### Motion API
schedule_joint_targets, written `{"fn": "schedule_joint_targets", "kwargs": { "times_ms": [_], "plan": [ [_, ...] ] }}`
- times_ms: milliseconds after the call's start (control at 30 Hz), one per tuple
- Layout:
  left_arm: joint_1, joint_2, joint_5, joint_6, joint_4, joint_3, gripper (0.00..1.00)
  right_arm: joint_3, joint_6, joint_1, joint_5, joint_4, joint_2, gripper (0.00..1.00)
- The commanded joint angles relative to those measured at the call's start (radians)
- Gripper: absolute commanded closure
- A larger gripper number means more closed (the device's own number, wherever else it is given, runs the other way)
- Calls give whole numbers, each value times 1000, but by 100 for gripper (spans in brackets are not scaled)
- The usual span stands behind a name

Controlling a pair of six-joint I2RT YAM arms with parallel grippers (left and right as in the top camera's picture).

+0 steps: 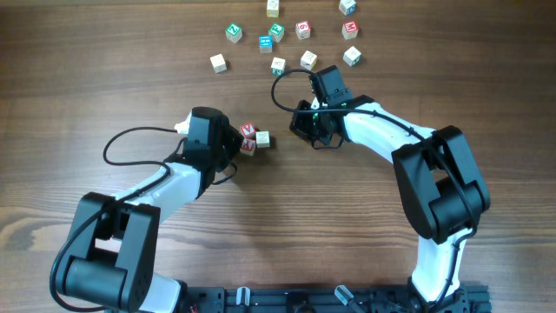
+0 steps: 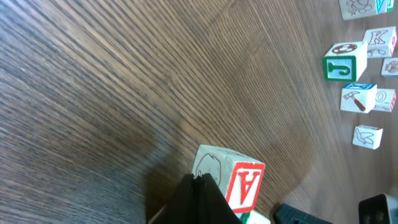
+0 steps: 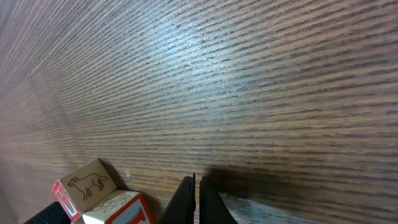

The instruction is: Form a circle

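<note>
My left hand (image 2: 196, 182), shut empty like my right hand (image 3: 195, 183), crowds the circle (image 1: 252, 137); I judge a nudge could scatter it.

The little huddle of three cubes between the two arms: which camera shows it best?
The overhead view: all three cubes of the circle show at once, two red-printed and one pale. The left wrist view shows mainly one cube with a red A up close; the right wrist view catches two cubes at its bottom corner.
</note>
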Motion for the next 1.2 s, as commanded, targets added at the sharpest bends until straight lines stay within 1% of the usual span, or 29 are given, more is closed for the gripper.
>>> {"fn": "schedule_joint_targets", "kwargs": {
  "times_ms": [0, 533, 1167],
  "plan": [
    [-3, 13, 27, -7, 4, -4, 96, -10, -3, 1, 24, 5, 21, 94],
    [-3, 13, 61, -7, 4, -4, 96, -10, -5, 1, 24, 5, 21, 94],
    [-3, 13, 64, -7, 4, -4, 96, -10, -5, 1, 24, 5, 21, 94]
  ]
}}
